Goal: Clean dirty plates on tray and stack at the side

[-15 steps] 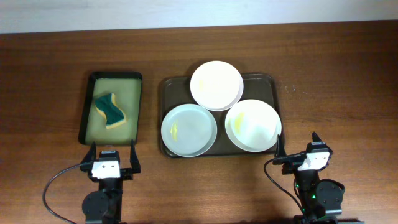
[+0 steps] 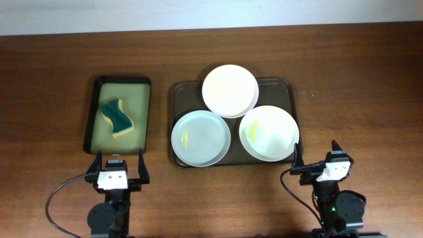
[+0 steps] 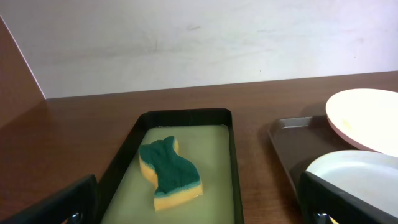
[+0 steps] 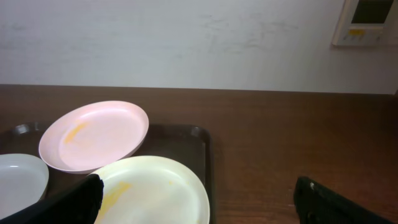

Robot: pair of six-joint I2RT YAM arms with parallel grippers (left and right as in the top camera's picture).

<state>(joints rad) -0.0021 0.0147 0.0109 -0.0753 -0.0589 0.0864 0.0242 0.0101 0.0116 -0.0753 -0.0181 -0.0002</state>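
Three plates lie on the dark brown tray (image 2: 177, 92): a white one at the back (image 2: 229, 90), a pale blue-grey one at front left (image 2: 201, 137) with a yellow smear, and a whitish one at front right (image 2: 268, 132) with yellow smears. My left gripper (image 2: 119, 166) is open and empty near the table's front, below the black tray. My right gripper (image 2: 317, 156) is open and empty, just right of the front-right plate. The right wrist view shows the back plate (image 4: 93, 135) and the front-right plate (image 4: 155, 190). The left wrist view shows two plates (image 3: 367, 118) (image 3: 360, 177).
A smaller black tray with a yellow-green inside (image 2: 139, 99) stands left of the brown tray and holds a green and yellow sponge (image 2: 117, 117), also in the left wrist view (image 3: 169, 172). A white wall runs behind the table.
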